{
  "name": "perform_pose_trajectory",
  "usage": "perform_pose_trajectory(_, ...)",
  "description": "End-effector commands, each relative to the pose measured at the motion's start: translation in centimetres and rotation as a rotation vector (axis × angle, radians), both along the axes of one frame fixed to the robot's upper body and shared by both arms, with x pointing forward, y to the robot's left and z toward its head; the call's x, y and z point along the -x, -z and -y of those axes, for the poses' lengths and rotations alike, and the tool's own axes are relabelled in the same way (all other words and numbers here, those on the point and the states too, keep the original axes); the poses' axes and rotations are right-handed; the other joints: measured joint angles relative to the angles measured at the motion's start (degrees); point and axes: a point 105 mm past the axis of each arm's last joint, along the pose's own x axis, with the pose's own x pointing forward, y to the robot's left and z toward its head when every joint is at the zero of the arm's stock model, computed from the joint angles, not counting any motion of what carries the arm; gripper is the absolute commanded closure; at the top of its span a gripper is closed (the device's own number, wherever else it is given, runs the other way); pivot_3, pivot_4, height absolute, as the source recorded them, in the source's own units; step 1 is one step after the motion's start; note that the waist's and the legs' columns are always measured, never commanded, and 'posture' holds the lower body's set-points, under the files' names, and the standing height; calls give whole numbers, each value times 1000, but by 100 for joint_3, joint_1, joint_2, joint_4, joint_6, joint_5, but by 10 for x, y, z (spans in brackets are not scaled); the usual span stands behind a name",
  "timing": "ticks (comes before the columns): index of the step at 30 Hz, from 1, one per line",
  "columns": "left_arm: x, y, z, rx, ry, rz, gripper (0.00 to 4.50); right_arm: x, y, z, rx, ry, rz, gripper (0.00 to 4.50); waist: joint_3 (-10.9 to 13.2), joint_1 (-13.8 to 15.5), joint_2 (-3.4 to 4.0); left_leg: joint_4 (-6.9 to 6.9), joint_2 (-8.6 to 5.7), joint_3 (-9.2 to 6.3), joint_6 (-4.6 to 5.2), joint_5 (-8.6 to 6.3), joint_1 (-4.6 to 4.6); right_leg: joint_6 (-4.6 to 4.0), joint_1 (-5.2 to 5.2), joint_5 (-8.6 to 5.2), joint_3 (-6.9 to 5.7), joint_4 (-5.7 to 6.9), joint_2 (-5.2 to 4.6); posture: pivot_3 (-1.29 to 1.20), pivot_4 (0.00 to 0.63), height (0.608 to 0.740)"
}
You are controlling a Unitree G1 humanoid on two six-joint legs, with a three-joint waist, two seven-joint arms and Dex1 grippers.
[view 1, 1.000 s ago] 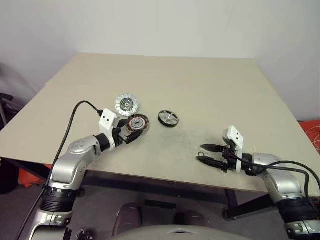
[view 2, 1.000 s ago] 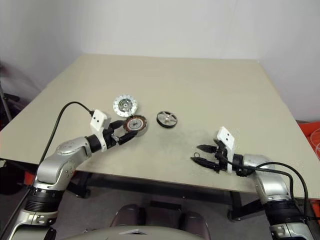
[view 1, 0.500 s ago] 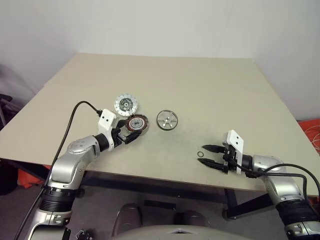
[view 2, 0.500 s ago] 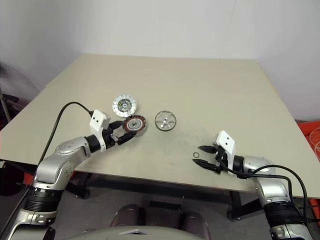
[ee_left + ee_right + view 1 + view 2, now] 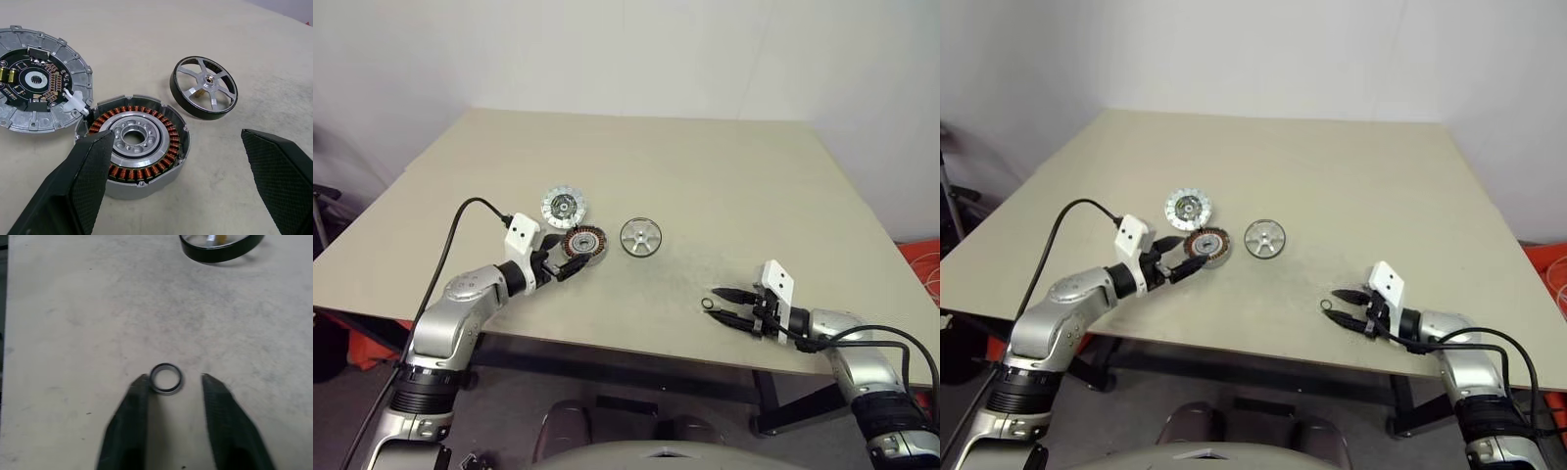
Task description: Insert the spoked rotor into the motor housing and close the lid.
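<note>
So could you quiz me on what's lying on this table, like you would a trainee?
1. True or false: the spoked rotor already sits inside the motor housing.
2. Which part lies touching the housing? A the lid; B the small black ring; C the rotor.
3. Fill in: the right gripper has its jaws either side of the small black ____.

Key: 1 false, it lies beside the housing on the table, apart from it. 2 A. 3 ring.
</note>
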Motion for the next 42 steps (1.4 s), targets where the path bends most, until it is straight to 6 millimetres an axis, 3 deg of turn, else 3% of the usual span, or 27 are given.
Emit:
perform_pose_trajectory(1, -5, -16, -4, -6, -6, 63, 109, 0, -1, 1, 4, 3, -9, 3787, -1, -10, -2, -1, 1, 0, 0, 0, -1, 0, -2, 0, 0, 0, 1, 0, 0, 740)
perform_pose_trajectory(3, -5, -16, -4, -6, -7, 63, 109, -2, -2, 0, 8, 4, -4, 4393, -2, -18, -1, -5, 2, 0, 0, 0, -3, 0, -7, 0, 0, 2, 2, 0, 0, 740)
perform_pose_trajectory(9, -5, -15, -5, -6, -7, 62, 109, -9, -9, -3, 19, 8, 14, 4393, -2, -29, -1, -12, 1, 1, 0, -1, -7, -1, -12, 0, 1, 1, 2, 0, 0, 740)
perform_pose_trajectory(16, -6, -14, -4, -5, -5, 59, 109, -15, -26, -15, -87, 12, -39, 4393, -1, -33, 0, -10, 1, 1, -3, 1, -3, 0, -16, 0, 4, 1, 2, 0, 0, 740)
perform_pose_trajectory(20, -6, -14, -4, -5, -5, 60, 109, -12, -19, -14, -50, 15, -36, 3523, -1, -22, 0, -11, 0, 1, -2, 1, -10, 0, -19, 0, 5, 0, 2, 0, 0, 740)
perform_pose_trajectory(24, -6, -14, -5, -7, -5, 59, 109, -12, -13, -13, -26, 16, -28, 2160, -1, -21, 0, -14, 0, 1, 0, -1, -28, -1, -34, 0, 5, 1, 2, 0, 0, 740)
perform_pose_trajectory(35, -6, -15, -6, -10, -11, 64, 109, -15, -5, -13, 14, 7, -1, 2160, -1, -31, -1, -14, 0, 2, -1, -1, -31, -1, -40, 0, 6, 1, 2, 0, 0, 740)
perform_pose_trajectory(42, -5, -14, -7, -11, -16, 62, 109, -19, -20, -14, 52, -24, 52, 2160, 0, -31, -1, -13, -2, 5, -1, -1, -17, 0, -32, -1, 13, 0, 2, 0, 0, 740)
